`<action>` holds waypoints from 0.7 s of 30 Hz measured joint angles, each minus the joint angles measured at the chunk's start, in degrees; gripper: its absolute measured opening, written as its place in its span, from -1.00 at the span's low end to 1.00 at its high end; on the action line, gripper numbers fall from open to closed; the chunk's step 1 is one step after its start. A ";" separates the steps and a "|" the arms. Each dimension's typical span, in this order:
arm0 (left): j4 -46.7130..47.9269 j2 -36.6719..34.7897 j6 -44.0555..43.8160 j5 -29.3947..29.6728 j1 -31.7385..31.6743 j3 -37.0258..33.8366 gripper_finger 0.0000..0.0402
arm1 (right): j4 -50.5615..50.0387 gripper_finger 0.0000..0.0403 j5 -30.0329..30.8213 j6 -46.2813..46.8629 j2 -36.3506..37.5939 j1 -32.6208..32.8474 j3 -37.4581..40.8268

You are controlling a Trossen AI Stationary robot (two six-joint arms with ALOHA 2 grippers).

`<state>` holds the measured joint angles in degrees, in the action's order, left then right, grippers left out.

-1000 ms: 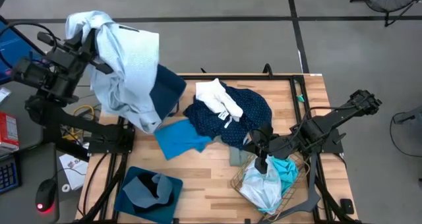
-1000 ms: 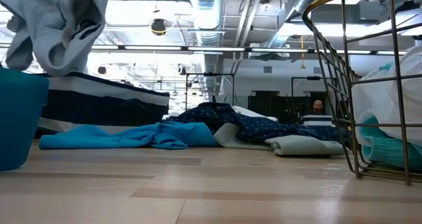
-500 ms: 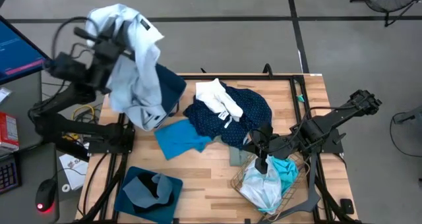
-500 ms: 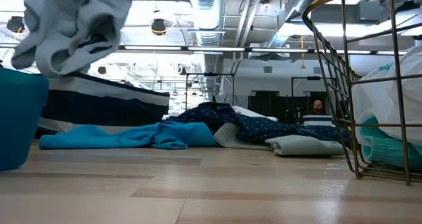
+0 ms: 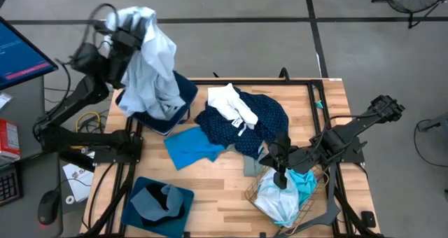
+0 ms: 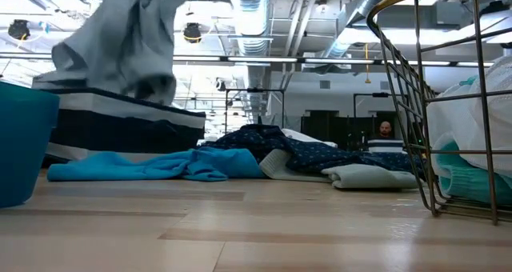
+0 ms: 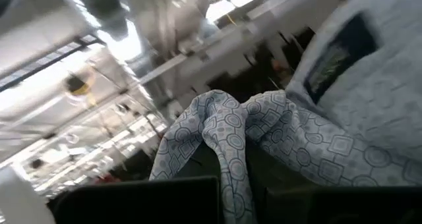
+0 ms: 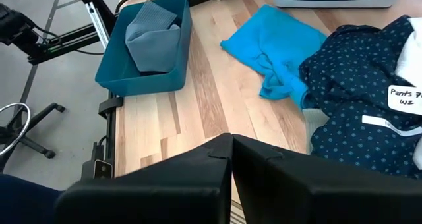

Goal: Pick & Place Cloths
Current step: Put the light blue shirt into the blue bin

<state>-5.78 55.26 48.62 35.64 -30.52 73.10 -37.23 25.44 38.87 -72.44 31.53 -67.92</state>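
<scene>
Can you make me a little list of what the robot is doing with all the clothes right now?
left gripper: shut on the pale blue-white garment, held up above the dark blue bin
right gripper: shut, holding nothing, over the wire basket
in the wire basket: white cloth and cyan cloth
on the table: cyan cloth, navy dotted garment, white cloth on top of it
teal bin: grey cloth inside

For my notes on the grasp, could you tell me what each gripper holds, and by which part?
The left gripper holds the pale blue-white cloth by a bunched fold at its top; the rest hangs free. The right gripper, shut, holds nothing.
</scene>
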 joint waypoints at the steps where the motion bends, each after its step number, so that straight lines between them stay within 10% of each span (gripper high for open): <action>1: 1.68 0.03 -0.43 -0.05 0.00 -0.58 -0.99 | 0.00 -0.97 0.02 0.04 0.00 0.00 0.00; 11: 4.74 -3.30 -16.20 1.10 4.42 -14.04 -0.99 | -0.04 -0.97 0.04 -0.09 0.00 0.00 0.00; 21: 8.26 -11.72 -31.79 20.32 14.72 -27.94 -0.99 | -0.32 -0.97 0.12 -0.36 0.00 0.00 0.00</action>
<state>2.48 43.54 16.83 55.96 -15.80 45.16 -37.55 25.56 38.51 -72.44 31.53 -67.92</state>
